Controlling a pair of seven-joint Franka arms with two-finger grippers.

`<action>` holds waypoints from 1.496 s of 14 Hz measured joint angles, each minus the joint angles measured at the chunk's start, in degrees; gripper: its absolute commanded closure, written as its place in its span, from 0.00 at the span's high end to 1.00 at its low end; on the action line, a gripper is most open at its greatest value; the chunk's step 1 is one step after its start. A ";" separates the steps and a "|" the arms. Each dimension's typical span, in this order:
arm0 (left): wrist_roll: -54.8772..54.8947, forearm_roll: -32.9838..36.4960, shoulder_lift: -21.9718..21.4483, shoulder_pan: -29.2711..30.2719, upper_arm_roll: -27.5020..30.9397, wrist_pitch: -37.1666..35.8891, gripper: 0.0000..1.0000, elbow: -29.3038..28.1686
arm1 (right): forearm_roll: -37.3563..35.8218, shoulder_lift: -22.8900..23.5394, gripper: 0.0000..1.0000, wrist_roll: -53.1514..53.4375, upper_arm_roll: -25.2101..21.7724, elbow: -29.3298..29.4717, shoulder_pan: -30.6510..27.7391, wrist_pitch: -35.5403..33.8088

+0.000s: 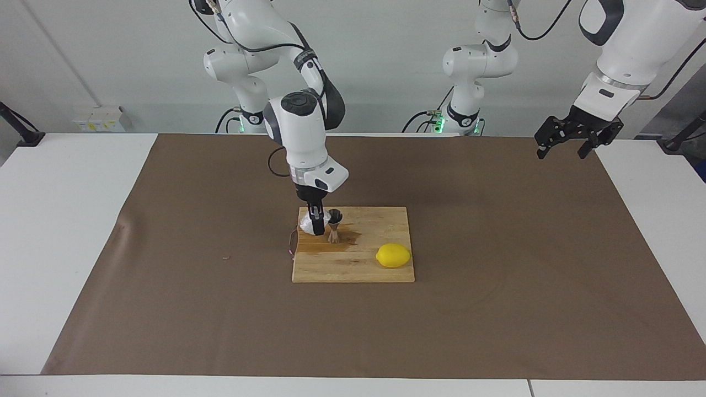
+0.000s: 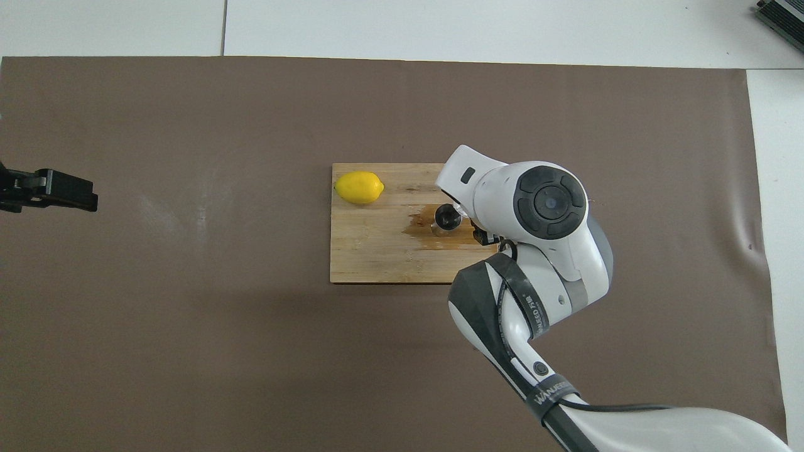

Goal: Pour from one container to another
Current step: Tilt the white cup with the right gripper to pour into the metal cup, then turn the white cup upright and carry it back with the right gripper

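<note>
The right jaws (image 1: 316,223) grip the glass cup (image 1: 306,224) at the jigger's (image 1: 334,226) 9 o'clock on the board (image 1: 380,273), ready for pouring; the left jaws (image 1: 568,144) wait open

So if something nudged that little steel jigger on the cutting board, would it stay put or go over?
It would probably tip: the jigger is hourglass-shaped, standing upright on a small base with a narrow waist. The dark wet patch around its foot on the cutting board could let it slide first. Once down, its cones would likely roll in a curve.
</note>
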 measured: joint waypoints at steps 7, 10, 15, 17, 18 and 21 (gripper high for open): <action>0.00 0.00 0.00 0.00 0.00 -0.01 1.00 0.00 | 0.04 -0.01 0.40 0.52 -0.04 -0.04 -0.07 0.00; 0.00 0.00 0.00 0.00 0.00 -0.01 1.00 0.00 | 0.18 -0.07 0.40 1.25 -0.09 -0.04 -0.49 0.00; 0.00 0.00 0.00 0.00 0.00 -0.01 1.00 0.00 | 1.92 -0.27 0.40 1.30 -0.10 0.02 -0.76 0.00; 0.00 0.00 0.00 0.00 0.00 -0.01 1.00 0.00 | 3.16 -0.61 0.40 1.32 -0.09 0.06 -0.75 0.00; 0.00 0.00 0.00 0.00 0.00 -0.01 1.00 0.00 | 4.20 -0.96 0.40 1.32 -0.10 0.06 -0.75 0.00; 0.00 0.00 0.00 0.00 0.00 -0.01 1.00 0.00 | 7.51 -1.81 0.40 1.32 -0.12 0.06 -0.82 0.00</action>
